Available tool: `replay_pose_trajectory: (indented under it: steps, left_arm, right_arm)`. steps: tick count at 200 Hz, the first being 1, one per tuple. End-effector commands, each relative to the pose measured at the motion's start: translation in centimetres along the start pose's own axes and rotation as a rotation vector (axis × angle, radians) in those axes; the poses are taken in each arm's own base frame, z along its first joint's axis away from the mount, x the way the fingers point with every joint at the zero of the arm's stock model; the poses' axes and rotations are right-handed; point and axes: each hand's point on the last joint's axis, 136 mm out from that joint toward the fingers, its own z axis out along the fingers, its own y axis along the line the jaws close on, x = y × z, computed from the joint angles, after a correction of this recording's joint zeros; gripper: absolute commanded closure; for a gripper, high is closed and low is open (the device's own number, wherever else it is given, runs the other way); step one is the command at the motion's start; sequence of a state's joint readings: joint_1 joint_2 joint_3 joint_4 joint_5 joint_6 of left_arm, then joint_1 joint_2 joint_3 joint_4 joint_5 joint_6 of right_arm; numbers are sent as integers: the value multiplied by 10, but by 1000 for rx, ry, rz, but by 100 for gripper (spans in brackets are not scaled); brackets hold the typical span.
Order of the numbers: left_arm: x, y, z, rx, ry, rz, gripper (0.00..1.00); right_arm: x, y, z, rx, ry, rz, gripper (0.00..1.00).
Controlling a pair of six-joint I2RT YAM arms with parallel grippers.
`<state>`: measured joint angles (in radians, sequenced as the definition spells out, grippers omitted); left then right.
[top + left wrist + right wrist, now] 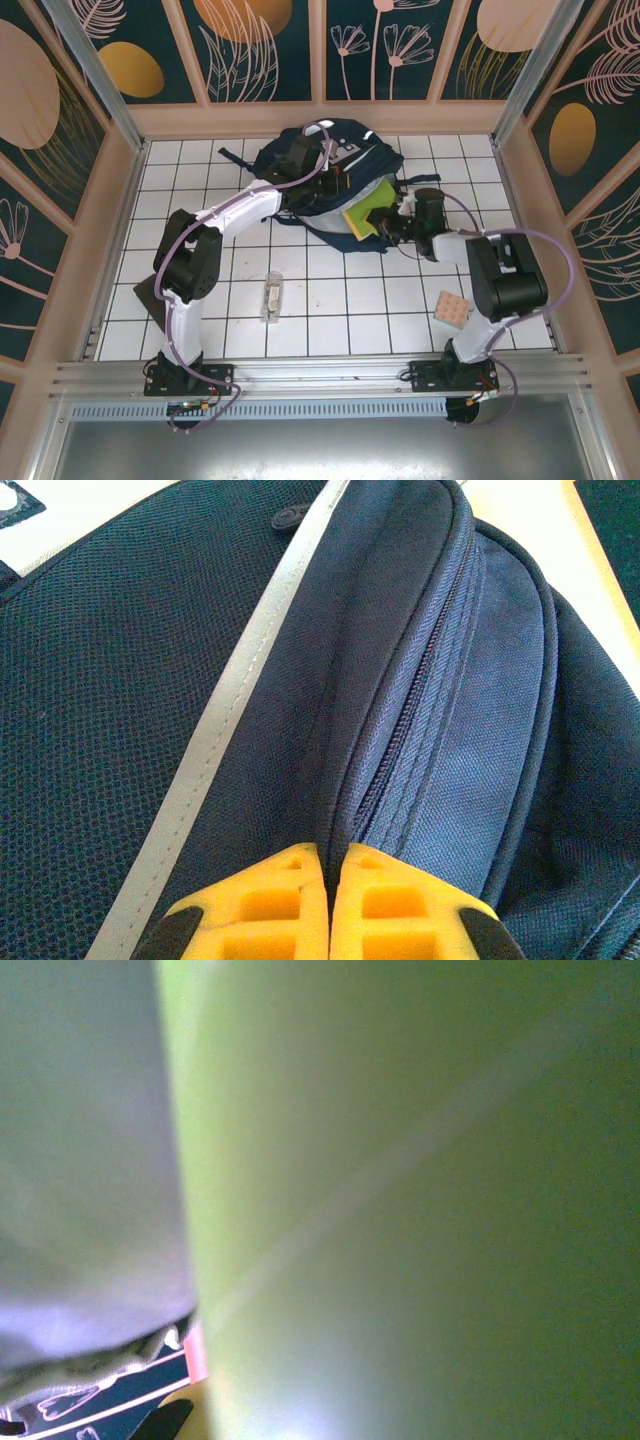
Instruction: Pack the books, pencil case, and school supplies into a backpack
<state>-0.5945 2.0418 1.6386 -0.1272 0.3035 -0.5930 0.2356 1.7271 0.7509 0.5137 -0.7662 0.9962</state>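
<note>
Fingers of the left gripper (329,865) are pressed together on a fold of the navy backpack (150,680), seen close from the left wrist. The yellow pads meet beside the bag's zipper and a white reflective stripe (235,690). From above, the backpack (268,160) lies at the far middle of the white-tiled counter (340,300), and the left gripper (318,150) rests on its top.

At the bag's right side the overhead view shows what the wrist views miss. The lime-green book (375,200) and the orange-yellow book (357,222) stand tilted together, partly out of the bag. The right gripper (400,215) is against their right edge, its fingers closed on the lime-green book. The right wrist camera sits so near that the lime-green book (400,1210) is a soft green blur, with a pale grey surface (80,1160) to its left. That surface is too blurred to name.

Three things lie loose on the counter, well apart from the bag, counting a dark flat one by the left arm. The narrow clear oblong box (271,297) is near the middle, between the arms. The pinkish-tan dotted pad (452,310) is just beside the right arm.
</note>
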Motion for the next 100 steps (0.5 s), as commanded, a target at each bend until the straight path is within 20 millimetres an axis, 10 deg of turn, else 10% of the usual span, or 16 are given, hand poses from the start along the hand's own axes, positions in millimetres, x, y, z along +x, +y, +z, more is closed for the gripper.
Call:
replay_pose_trajectory:
  steps: [1,100]
  left_arm:
    - [-45,-25,-29,55,-146,0,100]
    - [-48,-36,-40,99,-166,-24,100]
  right_arm:
    - [-14,48,21,-142,12,-120,100]
    - [-73,26,111,-122,-36,62,91]
